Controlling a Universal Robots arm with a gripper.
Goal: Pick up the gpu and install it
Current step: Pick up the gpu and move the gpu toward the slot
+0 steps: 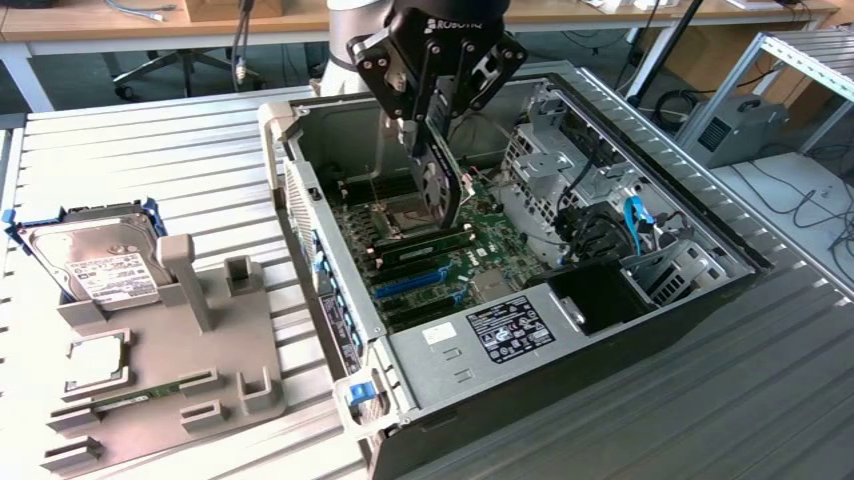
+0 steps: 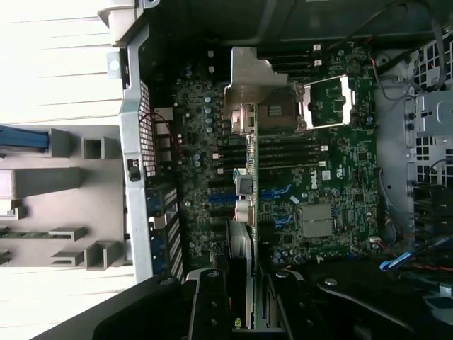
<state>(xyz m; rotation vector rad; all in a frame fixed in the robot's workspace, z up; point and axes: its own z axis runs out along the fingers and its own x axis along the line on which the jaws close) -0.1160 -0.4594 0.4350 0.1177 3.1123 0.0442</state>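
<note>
In the exterior view, near us stood the grey holder (image 1: 154,425), with the hard drive (image 1: 100,265) propped at its far end and a memory stick (image 1: 134,392) lying in a groove, both well apart from the work. To the right of it lay the open case (image 1: 300,200). Over its motherboard (image 1: 487,245) hung the gripper (image 1: 430,135), its 2 jaws clamped on the gpu (image 1: 441,190). The card hung on edge, long way down, above the CPU socket (image 1: 400,215) and not seated in the blue slots (image 1: 400,287).

We judged the gpu light and stiff but fragile: a thin board with a fan and bare parts. It seemed best pinched across its flat faces at an end, as here, never on the fan or the contact edge. So held, we judged it apt to swing or tilt.

The drive cage (image 1: 541,150) and cables (image 1: 630,220) crowded the exterior view's right, and the case wall closed in the exterior view's left.

In the wrist view, the fingers (image 2: 209,304) came closest, dark on either side of the card. The gpu (image 2: 248,212) ran away from them edge-on and ended in its silver bracket (image 2: 251,78), which hung beside the socket. The rear wall (image 2: 134,177) stood apart from the card. We judged the bare socket most at risk from the bracket end.
</note>
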